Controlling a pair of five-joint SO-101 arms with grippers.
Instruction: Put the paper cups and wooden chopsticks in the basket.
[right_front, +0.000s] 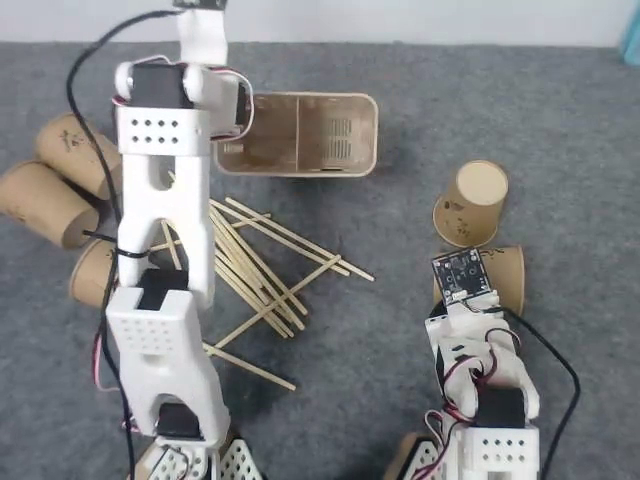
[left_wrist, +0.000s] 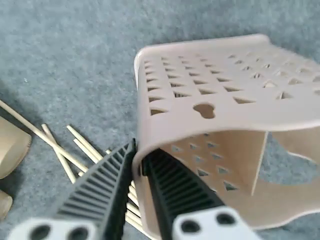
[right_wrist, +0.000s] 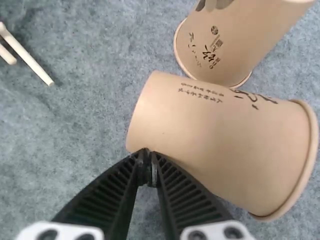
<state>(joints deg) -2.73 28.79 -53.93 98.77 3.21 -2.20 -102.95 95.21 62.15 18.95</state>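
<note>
The beige basket (right_front: 300, 135) stands at the back of the grey mat, its perforated wall (left_wrist: 215, 85) close in the left wrist view. My left gripper (left_wrist: 140, 152) is shut on the basket's left wall near a corner (right_front: 238, 125). Wooden chopsticks (right_front: 255, 260) lie scattered in front of the basket, partly under the left arm. To the right, one paper cup (right_front: 472, 205) stands upside down and another (right_wrist: 220, 150) lies on its side beside it. My right gripper (right_wrist: 146, 157) is shut, its tips touching the lying cup's base edge.
Three more paper cups (right_front: 75, 150) (right_front: 40, 205) (right_front: 95, 272) lie at the left edge, beside the left arm. A chopstick end (right_wrist: 27, 57) lies near the right gripper. The right arm (right_front: 480, 370) stands at the front right. Bare mat stretches between chopsticks and right cups.
</note>
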